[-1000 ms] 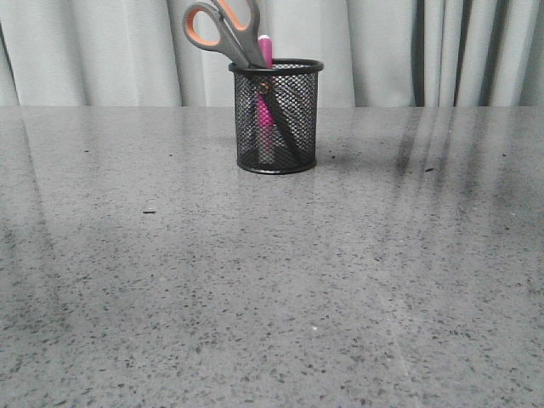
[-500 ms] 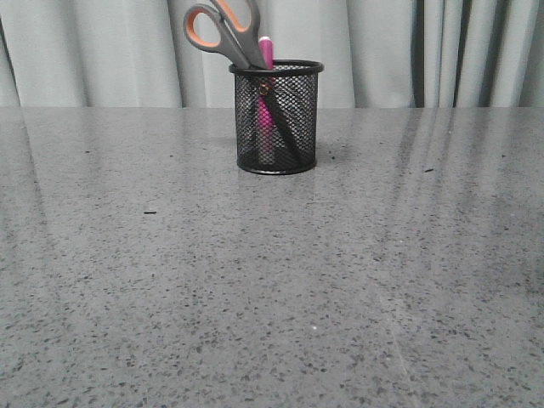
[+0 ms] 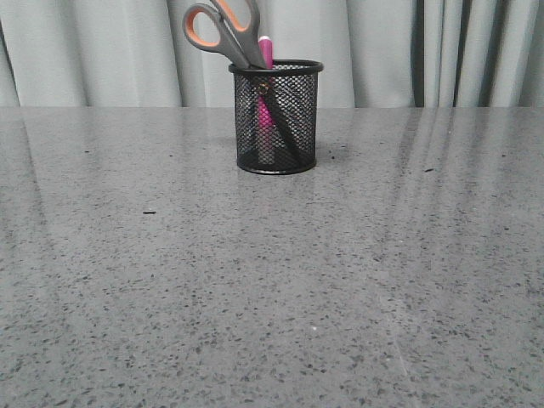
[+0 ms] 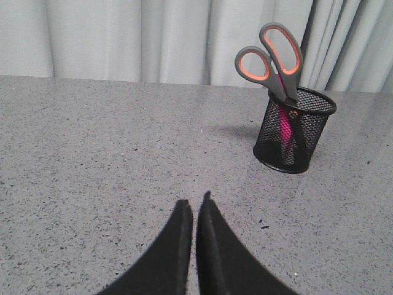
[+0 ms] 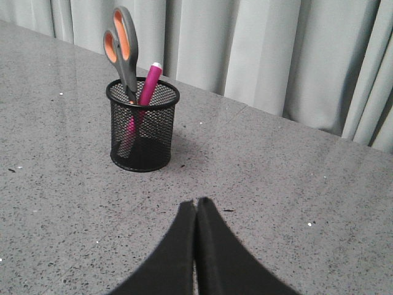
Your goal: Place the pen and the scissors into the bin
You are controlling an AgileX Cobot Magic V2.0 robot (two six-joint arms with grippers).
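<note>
We see the bin standing upright at the far middle of the tabletop, w/ the scissors blades-down inside it, handles sticking up and leaning left over the rim, and the pen upright just beside them, its pink tip poking above the rim. We judge the task done: both things are in.

Left claw and right claw are each pressed closed, fingers nearly touching, nothing held, both well apart from the bin on the near side. Neither arm shows in the front view.

Risks, as we judge them: the scissors are top-heavy and lean out past the rim, so any nudge from an arm swinging thru could tip the light mesh bin over to the left and spill both things. The bin's base is small vs. what stands in it. The polished top probably lets it slide too.

Tabletop: grey speckled stone-look, glossy, w/ soft reflections and 1 or 2 dark specks. Behind it hang pale grey curtains in vertical folds; no other things in sight.
</note>
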